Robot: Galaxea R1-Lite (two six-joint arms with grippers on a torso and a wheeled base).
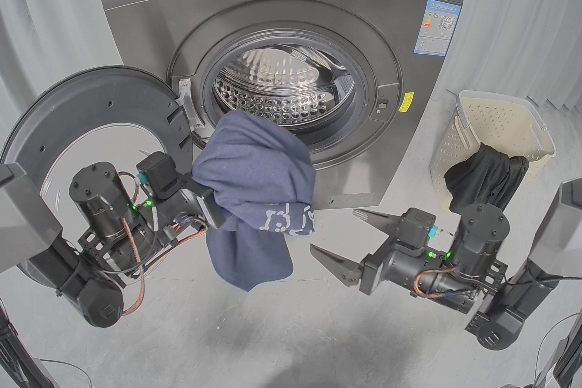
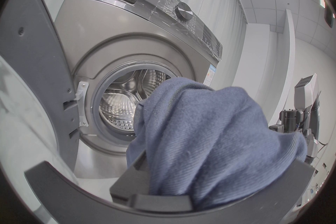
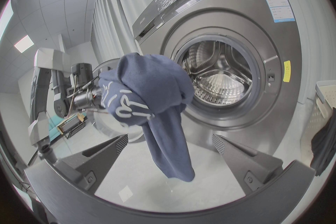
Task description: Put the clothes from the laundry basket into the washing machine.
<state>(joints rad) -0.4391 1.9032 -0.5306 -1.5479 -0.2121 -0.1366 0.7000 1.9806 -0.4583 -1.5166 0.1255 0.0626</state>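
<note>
One blue garment [image 1: 257, 177] hangs vertically from left end effector [image 1: 221, 212].

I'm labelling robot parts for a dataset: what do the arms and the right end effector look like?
The left arm and right arm are black, each with a cylindrical motor housing, small green lights and looping orange-brown cables, on pale grey boxy links. The right end effector has two dark grey wedge-shaped fingers with dotted pads.

L claw [image 1: 223, 212] clamped on navy garment [image 1: 260, 177], raised just before washing machine [image 1: 376, 31], R claw [image 1: 333, 231] low before same machine, jaws wide apart, empty
</note>
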